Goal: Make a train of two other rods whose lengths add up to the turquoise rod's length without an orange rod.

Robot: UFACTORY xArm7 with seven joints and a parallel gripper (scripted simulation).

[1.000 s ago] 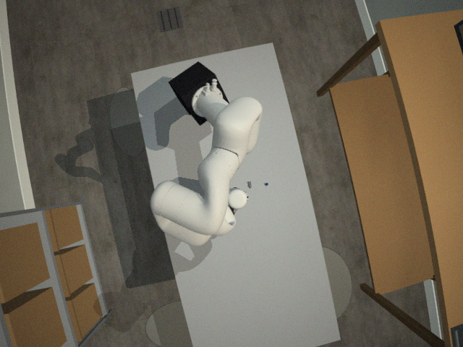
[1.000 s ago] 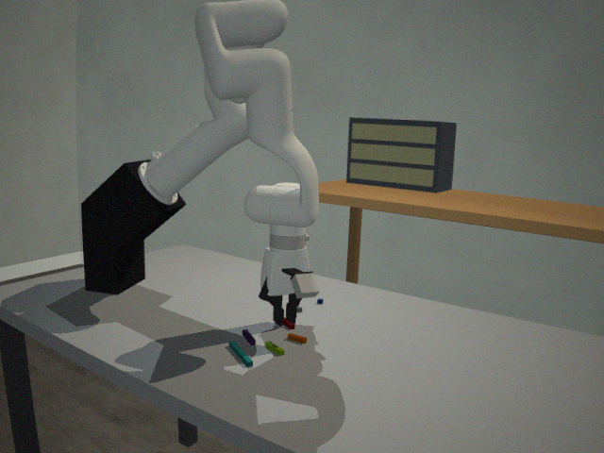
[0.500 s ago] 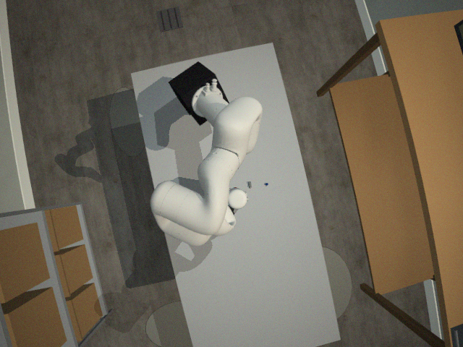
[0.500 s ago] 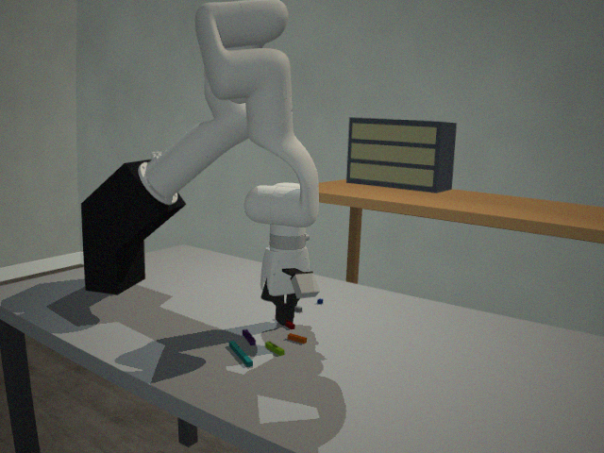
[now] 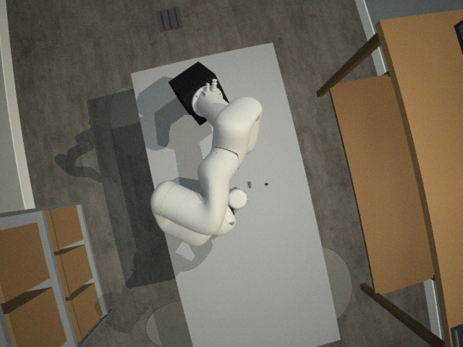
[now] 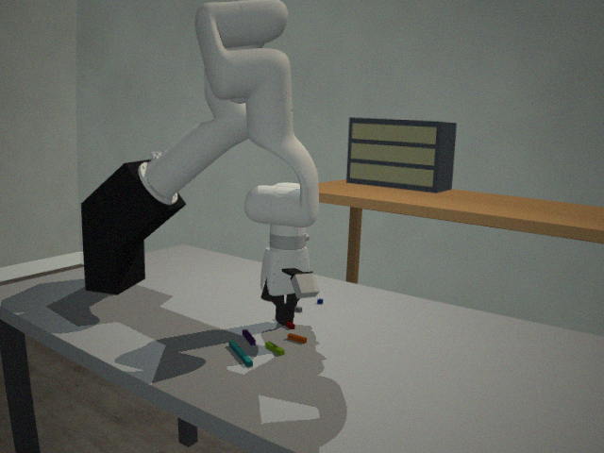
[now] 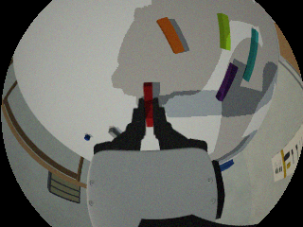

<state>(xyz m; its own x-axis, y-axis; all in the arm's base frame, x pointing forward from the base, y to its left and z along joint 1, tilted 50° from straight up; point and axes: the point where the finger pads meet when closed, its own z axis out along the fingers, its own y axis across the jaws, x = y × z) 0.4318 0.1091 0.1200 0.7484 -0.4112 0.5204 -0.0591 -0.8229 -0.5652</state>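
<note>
Narrowly closed, the pincer (image 6: 284,320) (image 7: 149,106) grips the red rod (image 6: 291,325) (image 7: 148,90) lengthwise between its fingers, the grey rod (image 5: 249,184) (image 6: 298,310) (image 7: 115,131) lying near, on the pincer's blue-rod (image 5: 266,183) (image 6: 320,301) (image 7: 87,137) side.

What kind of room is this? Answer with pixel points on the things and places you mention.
Perhaps a workshop or study: a robot arm (image 5: 226,126) (image 6: 265,97) stands on a pale table (image 5: 261,261) (image 6: 439,365), with a wooden bench (image 5: 430,112) (image 6: 487,207) and a drawer unit (image 6: 393,148) beyond.
</note>
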